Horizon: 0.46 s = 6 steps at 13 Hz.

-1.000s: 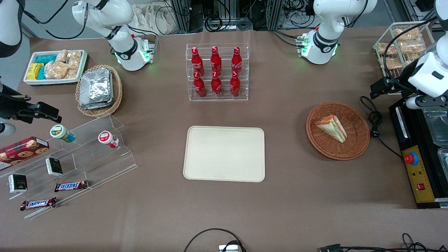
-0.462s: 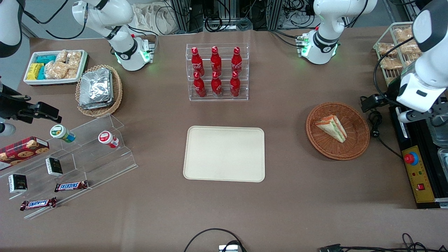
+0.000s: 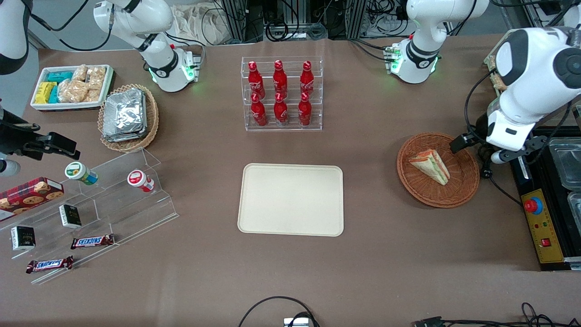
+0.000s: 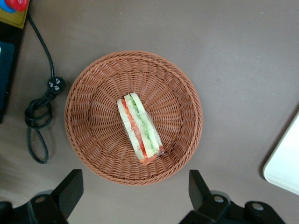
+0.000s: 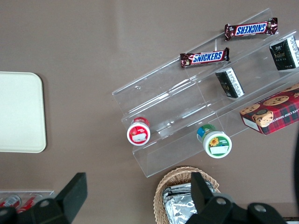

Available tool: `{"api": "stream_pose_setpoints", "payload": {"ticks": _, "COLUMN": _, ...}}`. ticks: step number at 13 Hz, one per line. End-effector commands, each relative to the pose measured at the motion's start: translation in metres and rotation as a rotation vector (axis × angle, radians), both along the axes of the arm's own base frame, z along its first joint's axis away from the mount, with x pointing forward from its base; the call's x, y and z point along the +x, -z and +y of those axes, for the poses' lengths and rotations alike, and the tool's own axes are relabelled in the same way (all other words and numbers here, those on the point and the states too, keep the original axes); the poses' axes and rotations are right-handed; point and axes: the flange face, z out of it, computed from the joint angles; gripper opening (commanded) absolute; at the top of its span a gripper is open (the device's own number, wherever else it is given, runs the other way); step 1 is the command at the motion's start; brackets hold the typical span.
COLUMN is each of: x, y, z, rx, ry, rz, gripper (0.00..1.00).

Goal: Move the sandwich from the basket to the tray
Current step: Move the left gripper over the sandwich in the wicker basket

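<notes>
Tray (image 3: 290, 200) at frame centre in front view, nothing on it. Basket (image 3: 438, 169) right of centre, sandwich (image 3: 430, 165) lying inside, cut edge up in wrist view. Gripper (image 4: 133, 196) hovering above basket rim at right, fingers (image 4: 70, 189) spread wide, nothing between, no contact with sandwich. Coiled black cable (image 3: 486, 156) just beside basket.

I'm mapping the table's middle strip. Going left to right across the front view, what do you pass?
Acrylic shelf → tray → basket holding the sandwich → open hand above the basket's edge → control box.
</notes>
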Motion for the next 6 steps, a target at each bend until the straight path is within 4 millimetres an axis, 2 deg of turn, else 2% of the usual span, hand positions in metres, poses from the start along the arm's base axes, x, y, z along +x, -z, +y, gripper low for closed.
{"api": "stream_pose_setpoints", "payload": {"ticks": 1, "x": -0.018, "y": 0.019, "z": -0.002, "rx": 0.004, "ry": -0.055, "rz": -0.03, "gripper": 1.0}}
{"api": "stream_pose_setpoints", "payload": {"ticks": 6, "x": -0.036, "y": 0.071, "z": -0.004, "rx": 0.003, "ry": -0.116, "rz": -0.072, "gripper": 1.0}}
